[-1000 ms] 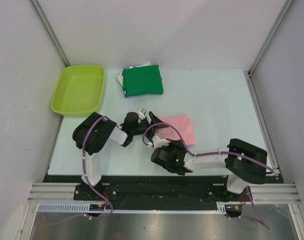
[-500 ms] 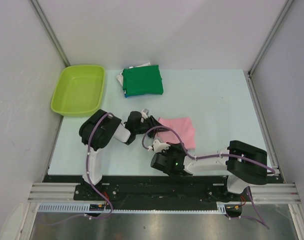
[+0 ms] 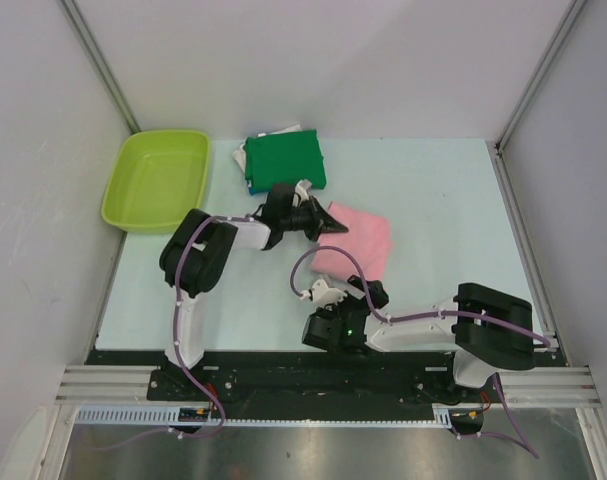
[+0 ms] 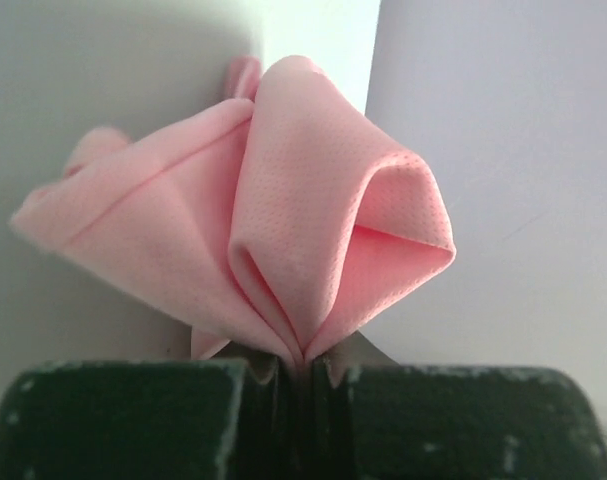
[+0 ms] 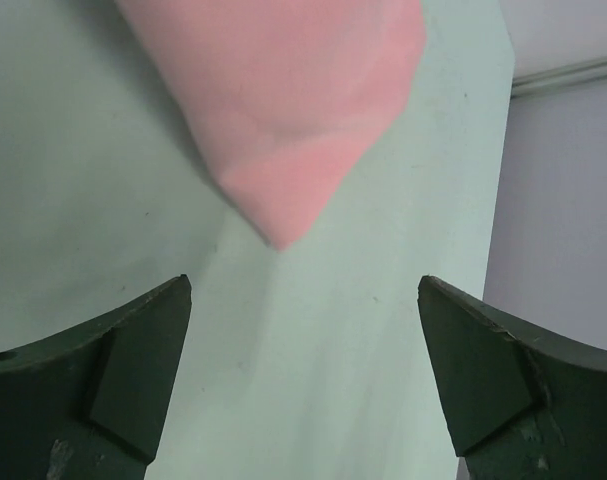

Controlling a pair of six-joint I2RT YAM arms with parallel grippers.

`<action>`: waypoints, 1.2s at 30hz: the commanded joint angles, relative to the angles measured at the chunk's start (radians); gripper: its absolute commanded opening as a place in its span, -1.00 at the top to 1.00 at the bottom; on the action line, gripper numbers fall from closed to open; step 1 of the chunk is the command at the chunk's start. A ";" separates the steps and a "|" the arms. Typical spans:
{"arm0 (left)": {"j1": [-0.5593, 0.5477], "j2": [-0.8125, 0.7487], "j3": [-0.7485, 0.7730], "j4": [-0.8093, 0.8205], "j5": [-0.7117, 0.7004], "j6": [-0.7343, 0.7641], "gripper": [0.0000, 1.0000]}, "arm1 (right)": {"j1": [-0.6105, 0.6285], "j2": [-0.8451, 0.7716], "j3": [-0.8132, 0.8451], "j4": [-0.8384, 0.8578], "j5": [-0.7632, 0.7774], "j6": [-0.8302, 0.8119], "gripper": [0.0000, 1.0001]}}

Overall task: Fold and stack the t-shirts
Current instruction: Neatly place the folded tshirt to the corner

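Note:
A folded light pink t-shirt (image 3: 361, 243) lies mid-table. Its left edge is raised, and my left gripper (image 3: 328, 224) is shut on it. In the left wrist view the pink cloth (image 4: 313, 200) bunches up out of the closed jaws of the left gripper (image 4: 308, 365). My right gripper (image 3: 345, 291) hovers just in front of the shirt, open and holding nothing. In the right wrist view a corner of the pink shirt (image 5: 283, 100) lies on the table beyond the spread right gripper (image 5: 303, 290). A dark green folded t-shirt (image 3: 286, 162) tops a stack at the back, with blue and white cloth showing under its edges.
A lime green plastic tub (image 3: 158, 178) sits at the back left, beside the stack. The pale green table (image 3: 443, 190) is bounded by white walls at the left, back and right. Both arm bases stand at the near edge.
My left gripper closed on the pink shirt's left edge and carried it up and toward the back. My right gripper opened, let go of the shirt and drew back toward the near edge.

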 commanded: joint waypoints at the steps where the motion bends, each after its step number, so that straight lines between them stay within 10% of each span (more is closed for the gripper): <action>1: 0.056 0.022 0.272 -0.270 0.031 0.188 1.00 | -0.039 -0.050 0.097 -0.166 0.053 0.285 -0.99; 16: 0.206 0.491 1.327 -0.873 0.071 0.412 0.99 | -0.213 -0.268 0.096 -0.015 -0.356 0.447 -0.99; 36: 0.401 0.488 1.304 -0.429 0.195 0.168 1.00 | -0.164 -0.213 -0.057 0.226 -0.579 0.488 -0.99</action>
